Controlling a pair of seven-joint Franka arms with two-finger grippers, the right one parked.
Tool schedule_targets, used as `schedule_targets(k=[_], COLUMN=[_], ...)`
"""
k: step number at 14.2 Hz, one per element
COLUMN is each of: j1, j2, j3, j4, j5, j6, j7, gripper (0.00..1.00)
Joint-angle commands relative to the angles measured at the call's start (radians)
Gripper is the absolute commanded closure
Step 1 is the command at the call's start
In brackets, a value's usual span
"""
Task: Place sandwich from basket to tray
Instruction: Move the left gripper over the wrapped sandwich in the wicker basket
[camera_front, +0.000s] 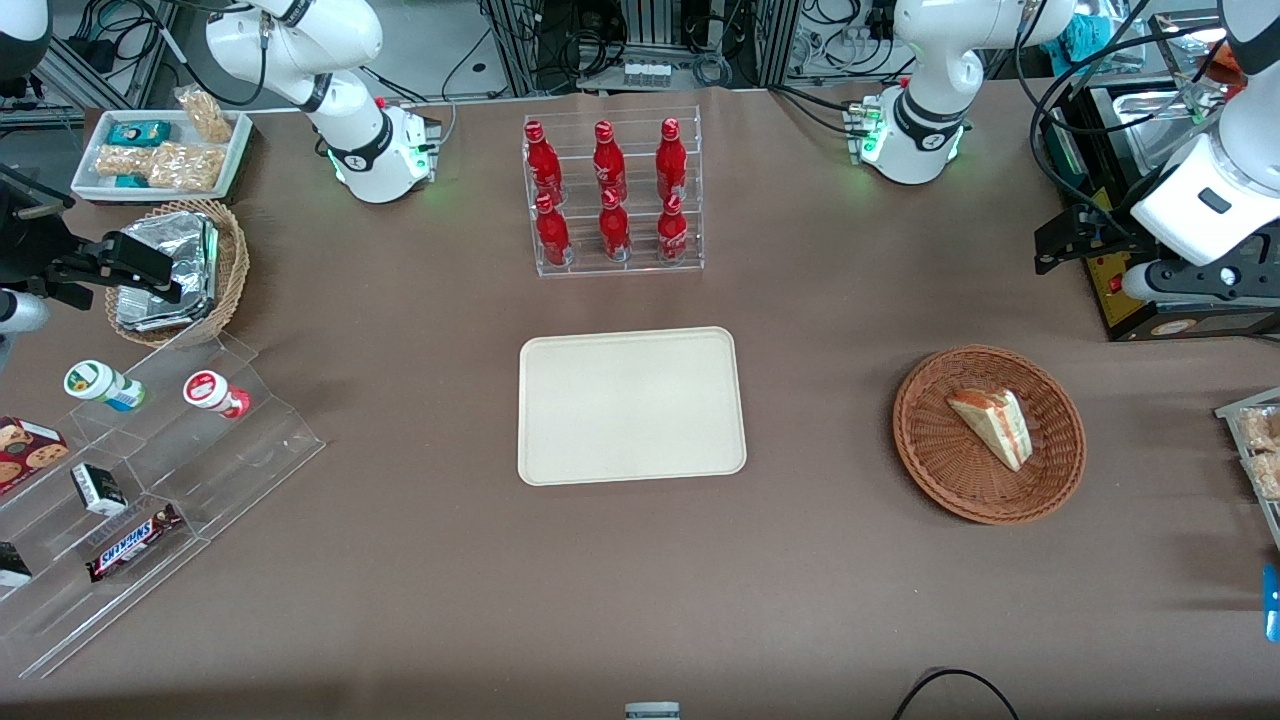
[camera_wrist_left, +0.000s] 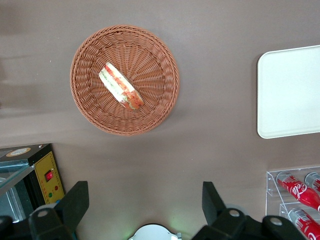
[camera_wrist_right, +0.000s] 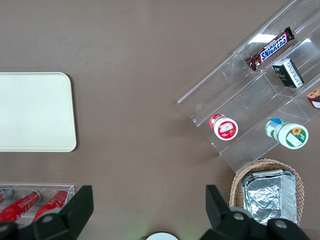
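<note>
Sandwich lies in the basket, lower right; the empty, wide-open gripper, upper right, should descend squarely over the wedge before closing; tray waits centre.

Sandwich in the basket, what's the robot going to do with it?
It's meant to move the sandwich onto the tray, but nothing has been picked up yet. The sandwich lies in the basket and the tray has nothing on it. The gripper is open, holding nothing, and hangs high above the table, farther from the front camera than the basket.
</note>
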Motion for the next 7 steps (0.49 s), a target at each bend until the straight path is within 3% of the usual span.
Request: schedule_targets(k=[1, 7], j1=[0.000, 0.003], j2=[0.004, 0.086], j3=[0.000, 0.002], j4=[0.007, -0.118], j5=[-0.013, 0.026], j6=[-0.009, 0.017], j7=[0.010, -0.032], gripper=[0.00, 0.00])
